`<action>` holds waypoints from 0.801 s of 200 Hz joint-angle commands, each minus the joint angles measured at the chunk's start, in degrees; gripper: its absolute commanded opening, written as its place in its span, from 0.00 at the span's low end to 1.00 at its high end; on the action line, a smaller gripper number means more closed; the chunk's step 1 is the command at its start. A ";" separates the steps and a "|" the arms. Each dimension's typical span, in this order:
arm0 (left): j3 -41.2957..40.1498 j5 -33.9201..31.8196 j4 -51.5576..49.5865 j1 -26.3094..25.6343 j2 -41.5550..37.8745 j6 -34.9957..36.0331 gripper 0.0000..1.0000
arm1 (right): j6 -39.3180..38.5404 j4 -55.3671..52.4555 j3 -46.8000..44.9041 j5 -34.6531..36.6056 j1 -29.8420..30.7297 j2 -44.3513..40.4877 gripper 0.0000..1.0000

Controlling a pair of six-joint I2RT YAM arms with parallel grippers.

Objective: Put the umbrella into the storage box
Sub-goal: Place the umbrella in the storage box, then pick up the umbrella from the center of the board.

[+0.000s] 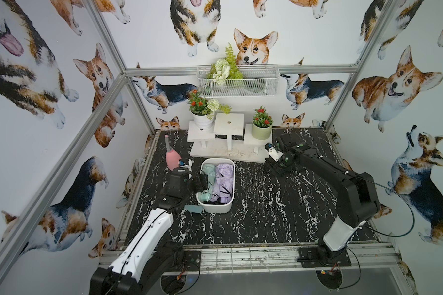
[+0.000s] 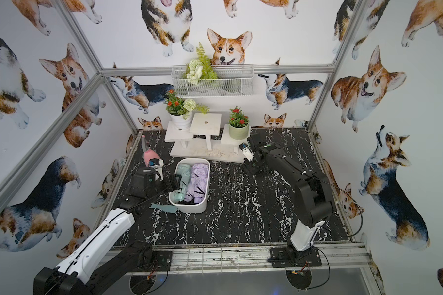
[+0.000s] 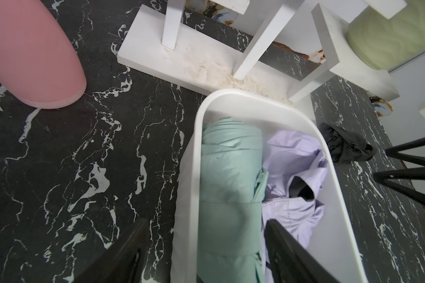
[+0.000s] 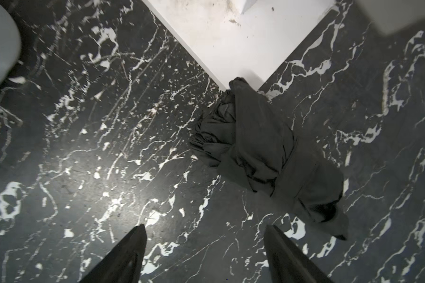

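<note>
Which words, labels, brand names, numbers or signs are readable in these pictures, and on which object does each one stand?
None readable: no words, numbers or brand marks show in any view.
Small pale mark on the left arm: too small to read.
Storage box, mint umbrella, lilac umbrella, black umbrella: plain, no print seen.

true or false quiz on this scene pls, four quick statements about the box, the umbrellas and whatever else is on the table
1. The white box holds a green umbrella and a purple umbrella side by side. True.
2. The right gripper is clamped on the black bundle. False: its jaws are open and the bundle lies on the table by the white stand's corner.
3. The pink bottle is inside the box. False: it stands on the table outside it.
4. A green pot sits on the white stand. True.
</note>
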 commanded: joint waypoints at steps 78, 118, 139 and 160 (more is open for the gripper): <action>-0.42 0.22 1.38 -0.28 -0.25 0.84 0.79 | -16.19 -0.36 5.00 2.15 -4.04 13.01 0.85; -0.46 0.39 1.20 -0.29 -0.91 0.84 0.79 | -16.27 1.97 5.21 2.62 -4.34 17.03 0.84; -0.44 0.40 1.20 -0.33 -0.91 0.84 0.79 | -15.81 5.04 4.59 3.20 -4.22 17.05 0.73; -0.46 0.40 1.21 -0.35 -0.82 0.93 0.79 | -14.83 6.35 3.79 3.09 -3.99 15.35 0.59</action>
